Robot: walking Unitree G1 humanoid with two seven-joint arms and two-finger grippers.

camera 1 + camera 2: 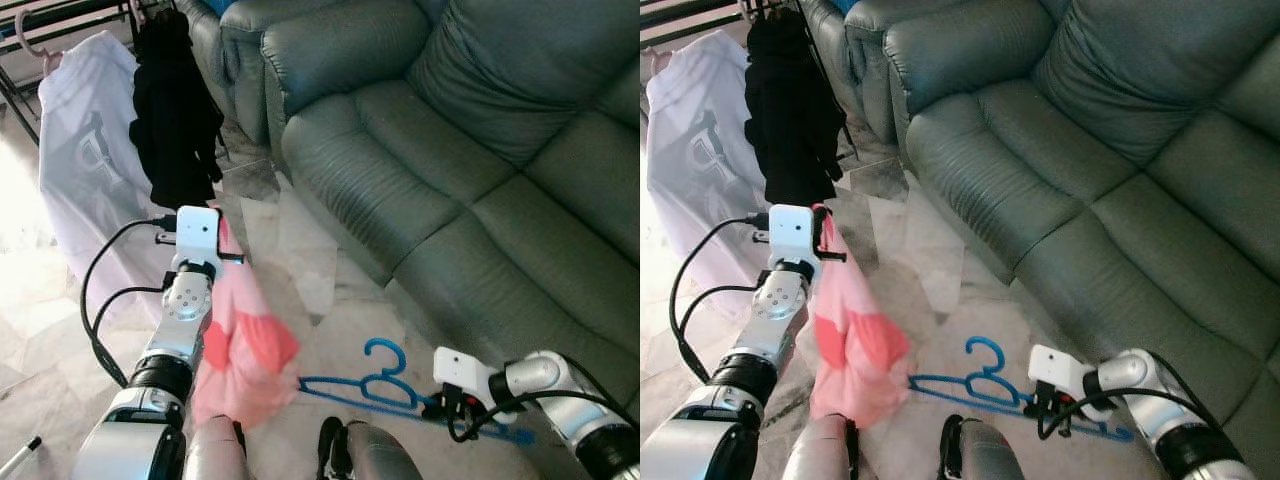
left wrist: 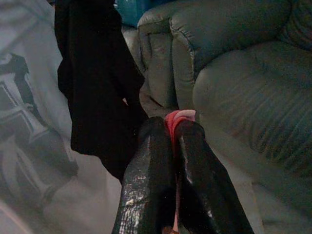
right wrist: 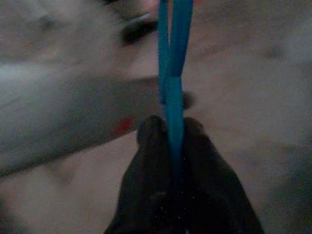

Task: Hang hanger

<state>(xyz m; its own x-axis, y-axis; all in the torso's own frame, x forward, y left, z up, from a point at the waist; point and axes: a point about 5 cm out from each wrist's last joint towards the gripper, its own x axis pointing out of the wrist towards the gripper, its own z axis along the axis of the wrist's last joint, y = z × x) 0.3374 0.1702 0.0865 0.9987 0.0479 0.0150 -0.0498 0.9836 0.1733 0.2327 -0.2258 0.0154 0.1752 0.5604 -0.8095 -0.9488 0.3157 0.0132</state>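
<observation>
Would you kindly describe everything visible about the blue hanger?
The blue hanger looks like thin, glossy plastic, with a curled hook on top and a small loop beneath it above a long bar. It is held roughly level, low over the pale tiled floor in front of the sofa. The right pincer is shut on its bar, and its far end reaches the pink garment.

The hanger [image 1: 385,385] is blue plastic, thin-barred, with a curled hook [image 1: 384,352] on top. It is lying roughly level, low over the pale floor, with the hook pointing away from the robot. The right gripper [image 3: 174,127] is pinching its lower bar near the middle, both fingers pressing on the bar. One side of the hanger is extending from that gripper toward the left gripper [image 2: 173,131], its far tip sitting just beside the pink cloth [image 1: 240,350] hanging there.
</observation>
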